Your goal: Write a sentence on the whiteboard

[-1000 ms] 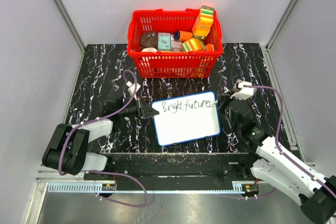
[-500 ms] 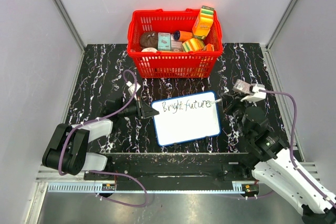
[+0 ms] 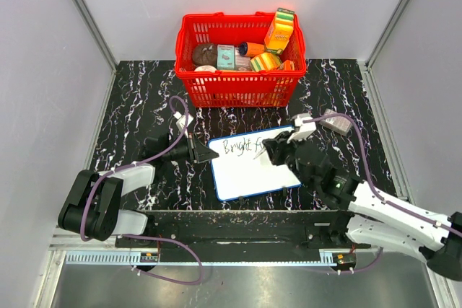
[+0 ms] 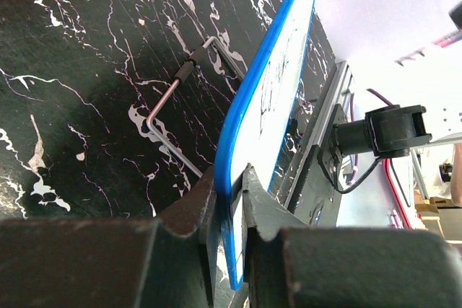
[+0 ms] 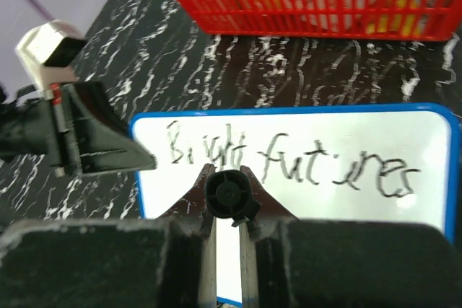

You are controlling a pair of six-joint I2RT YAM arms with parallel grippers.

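The whiteboard [image 3: 249, 171], white with a blue rim, stands tilted on the black marbled table in front of the red basket. Its top line reads "Bright futures" [image 5: 289, 160] in thin black marker; in the top view my right arm hides the line's right half. My left gripper [image 3: 209, 155] is shut on the board's left edge, and the left wrist view shows the blue rim [image 4: 229, 200] pinched between its jaws. My right gripper [image 3: 268, 151] is over the middle of the board, shut on a black marker [image 5: 229, 196] seen end-on, pointing down below the lettering.
The red basket [image 3: 238, 84] with packets and boxes stands at the back of the table [image 3: 137, 91], close behind the board. A bent metal rod [image 4: 173, 91] lies on the table beside the board in the left wrist view. Grey walls close in both sides.
My right arm has swung left from beside the board's right edge to over its middle, now covering "futures" in the top view. The left arm and board have not moved.
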